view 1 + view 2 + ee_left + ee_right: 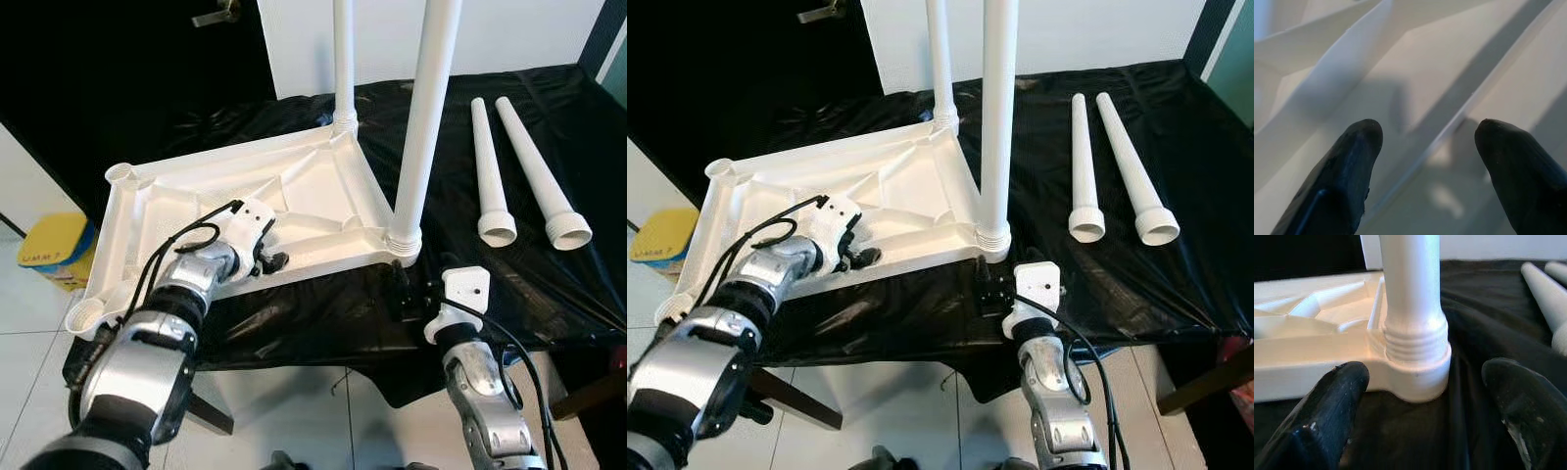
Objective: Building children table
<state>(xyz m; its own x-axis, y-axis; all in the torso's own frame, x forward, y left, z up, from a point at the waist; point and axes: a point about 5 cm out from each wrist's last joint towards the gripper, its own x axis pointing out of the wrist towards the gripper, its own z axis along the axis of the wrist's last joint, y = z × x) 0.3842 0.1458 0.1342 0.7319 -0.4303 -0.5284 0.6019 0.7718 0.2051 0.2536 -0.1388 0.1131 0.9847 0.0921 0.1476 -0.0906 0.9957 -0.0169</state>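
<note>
An upturned white tabletop [284,211] lies on a worktop [549,284] draped in black sheeting, with two white legs already standing upright in its corner sockets: the near leg [423,127] at the tabletop's 4 o'clock corner, the far leg [343,59] at 1 o'clock. Two loose legs [519,171] lie side by side at 3 o'clock, well apart from the frame, long axes running 12 to 6, threaded ends toward the robot. The right gripper [1425,416], open, faces the near leg's socket, just short of it at 6 o'clock, and is the nearer arm to the loose legs. The left gripper [1425,161], open, hovers over the tabletop's ribbed underside.
</note>
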